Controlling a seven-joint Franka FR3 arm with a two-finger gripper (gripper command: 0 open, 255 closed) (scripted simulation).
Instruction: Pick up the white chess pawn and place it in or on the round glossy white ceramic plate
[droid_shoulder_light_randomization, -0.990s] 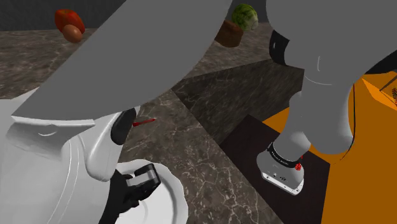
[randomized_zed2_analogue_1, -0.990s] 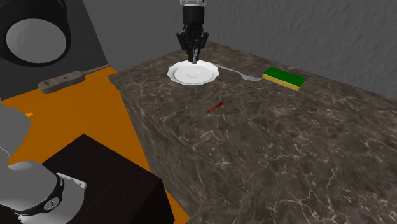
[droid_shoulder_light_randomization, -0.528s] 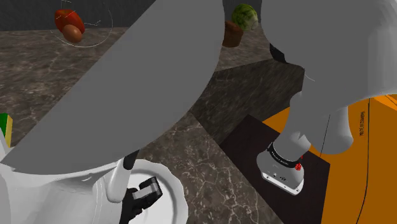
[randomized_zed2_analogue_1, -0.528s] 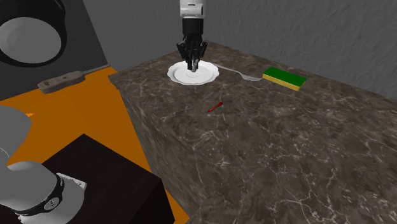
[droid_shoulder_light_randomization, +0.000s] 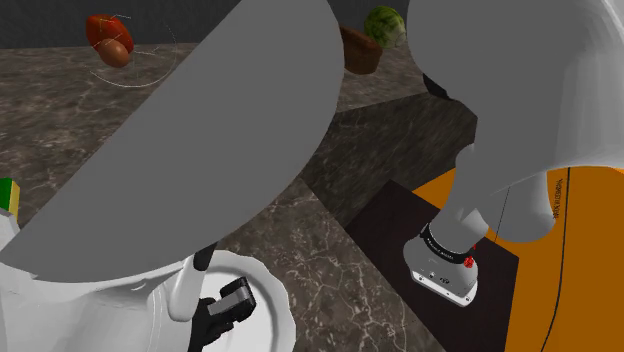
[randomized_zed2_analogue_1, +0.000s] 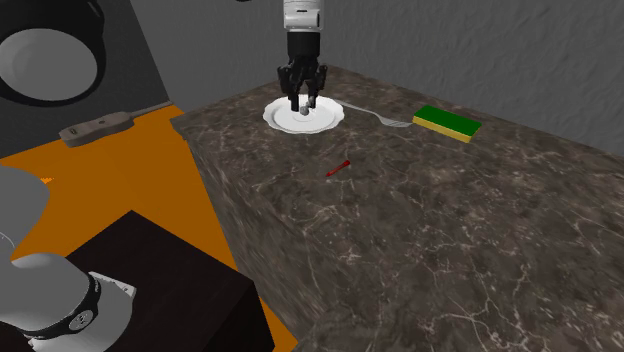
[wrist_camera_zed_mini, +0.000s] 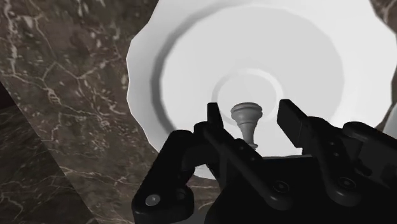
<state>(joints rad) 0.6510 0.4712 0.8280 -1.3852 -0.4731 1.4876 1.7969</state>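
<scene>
The pale grey-white chess pawn stands upright at the middle of the round white plate. My black gripper hangs just over it, open, one finger on each side of the pawn and neither touching it. In the second exterior view the gripper is right above the plate near the counter's far corner, with the pawn as a small grey shape under it. In the shoulder view the hand sits over the plate's scalloped rim, largely hidden by the arm.
On the dark marble counter lie a small red stick, a green-and-yellow sponge and a piece of cutlery beside the plate. Fruit and vegetables lie at the back. A dark cabinet and orange floor lie below.
The gripper came down over the plate's centre and its fingers spread apart, letting go of the pawn, which now stands on the plate.
</scene>
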